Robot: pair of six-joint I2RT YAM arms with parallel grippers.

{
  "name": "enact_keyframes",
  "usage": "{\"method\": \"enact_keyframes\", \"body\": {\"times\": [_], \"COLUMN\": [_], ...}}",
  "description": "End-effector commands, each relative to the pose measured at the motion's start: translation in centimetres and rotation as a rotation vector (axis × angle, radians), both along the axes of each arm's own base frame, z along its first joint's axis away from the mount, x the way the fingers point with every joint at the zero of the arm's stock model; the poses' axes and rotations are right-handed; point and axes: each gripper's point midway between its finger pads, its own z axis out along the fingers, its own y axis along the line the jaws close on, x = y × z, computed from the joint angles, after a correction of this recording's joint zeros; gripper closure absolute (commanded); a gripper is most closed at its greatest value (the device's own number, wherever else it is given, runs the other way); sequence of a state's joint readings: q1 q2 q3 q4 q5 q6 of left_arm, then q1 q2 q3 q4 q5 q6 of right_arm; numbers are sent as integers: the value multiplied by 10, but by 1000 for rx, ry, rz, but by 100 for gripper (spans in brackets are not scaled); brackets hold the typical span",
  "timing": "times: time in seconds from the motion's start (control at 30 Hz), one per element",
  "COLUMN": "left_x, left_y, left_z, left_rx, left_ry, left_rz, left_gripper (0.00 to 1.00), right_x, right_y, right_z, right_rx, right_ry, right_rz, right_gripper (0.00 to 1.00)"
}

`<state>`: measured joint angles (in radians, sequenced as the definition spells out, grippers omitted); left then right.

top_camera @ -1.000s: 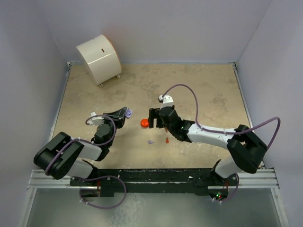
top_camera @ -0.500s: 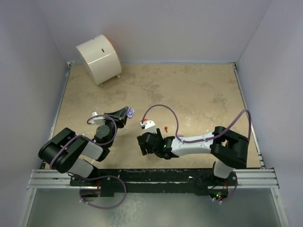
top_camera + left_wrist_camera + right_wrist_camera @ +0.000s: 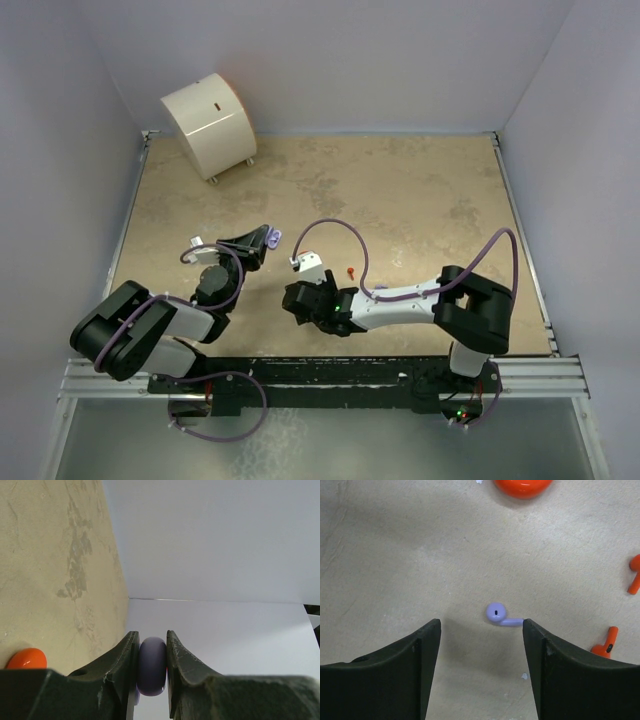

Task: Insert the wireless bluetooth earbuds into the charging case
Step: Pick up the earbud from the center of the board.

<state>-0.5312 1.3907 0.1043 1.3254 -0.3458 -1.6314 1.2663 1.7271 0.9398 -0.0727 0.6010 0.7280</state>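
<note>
At the far left corner of the counter sits a white drum, which is no part of the job. Nearer, the left tool is closed almost fully on the lilac charging case. It pinches the round case edge-on by its 2 flat faces, with the pale wall behind. From this angle I cannot tell whether the lid is up. Near it, at the lower left of the left wrist view, the orange case rests on the counter.

Further right, the right tool hangs low with its fingers spread wide and nothing in them. It straddles a lilac earbud, which lies flat on the counter with its bud near the middle of the gap and its stem running out to the right finger. Right of that finger lie the orange earbuds, apart from each other and from the lilac one.

The step in hand, as I judge it, is picking up the lilac earbud so it can go to the case the left tool presents. The next move calls for lowering and closing on a very small, rounded piece that sits off-centre in the gap. A slight shift right first would help, or the stem may skid off 1 finger.

Count: 2 lilac earbuds, 2 orange earbuds, 1 lilac case, 1 orange case, 1 drum. Whether any earbud already sits inside a case is hidden.
</note>
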Motion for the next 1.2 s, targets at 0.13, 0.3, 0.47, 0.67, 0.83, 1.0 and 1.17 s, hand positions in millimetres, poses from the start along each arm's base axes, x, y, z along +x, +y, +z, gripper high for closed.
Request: {"method": "enact_keyframes", "body": {"times": [0.13, 0.3, 0.47, 0.67, 0.83, 1.0, 1.17], "left_x": [0, 0, 1, 0, 0, 0, 0], "left_y": [6, 6, 7, 7, 9, 9, 9], "left_z": [6, 4, 5, 7, 6, 6, 6], "left_rx": [2, 6, 5, -2, -1, 0, 2], "left_ry": [-24, -21, -23, -28, -27, -26, -26], "left_rz": [19, 18, 19, 19, 23, 22, 22], "left_gripper": [100, 100, 100, 100, 100, 100, 100], "right_x": [6, 7, 10, 16, 21, 22, 22], "right_y": [2, 2, 3, -2, -9, -12, -11], "right_z": [9, 7, 6, 3, 2, 1, -1], "right_rx": [13, 15, 18, 29, 51, 60, 62], "right_ry": [-35, -42, -51, -52, -41, -40, -35], "right_rz": [-37, -34, -37, -51, -51, -47, -37], "right_gripper": [37, 39, 42, 44, 45, 47, 51]}}
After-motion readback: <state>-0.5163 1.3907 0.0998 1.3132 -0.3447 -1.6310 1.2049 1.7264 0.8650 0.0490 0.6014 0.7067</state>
